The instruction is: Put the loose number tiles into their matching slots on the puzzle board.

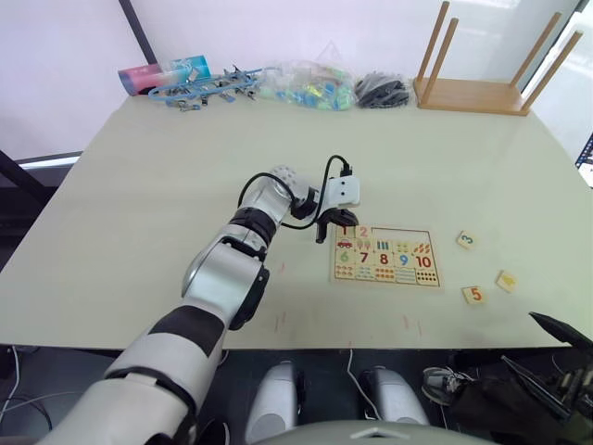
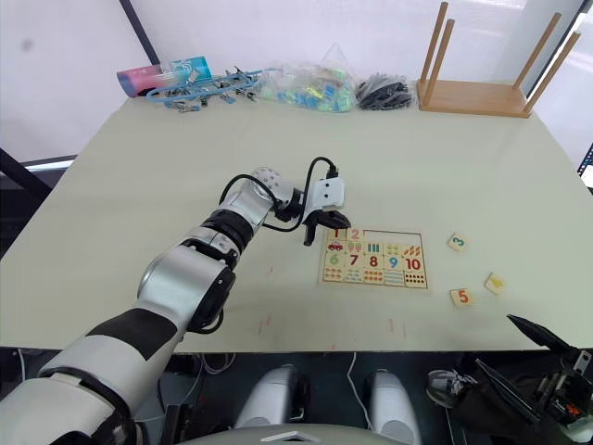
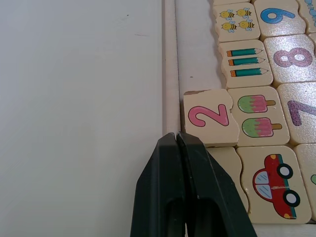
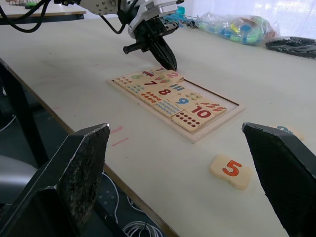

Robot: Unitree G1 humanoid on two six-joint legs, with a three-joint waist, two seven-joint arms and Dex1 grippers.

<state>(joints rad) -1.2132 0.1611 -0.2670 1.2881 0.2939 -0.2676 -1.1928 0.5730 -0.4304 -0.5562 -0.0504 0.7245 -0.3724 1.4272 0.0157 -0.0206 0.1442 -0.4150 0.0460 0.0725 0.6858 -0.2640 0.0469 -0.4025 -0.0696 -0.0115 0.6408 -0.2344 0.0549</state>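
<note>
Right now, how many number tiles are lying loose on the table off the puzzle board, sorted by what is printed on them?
Tile printed 3: 1
Tile printed 5: 1
Tile with a yellow-orange mark too small to read: 1
Total: 3 loose tiles, all on the table on the robot's right of the puzzle board.

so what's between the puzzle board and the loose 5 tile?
Bare tabletop only between puzzle board and 5 tile, per both eye views.
</note>
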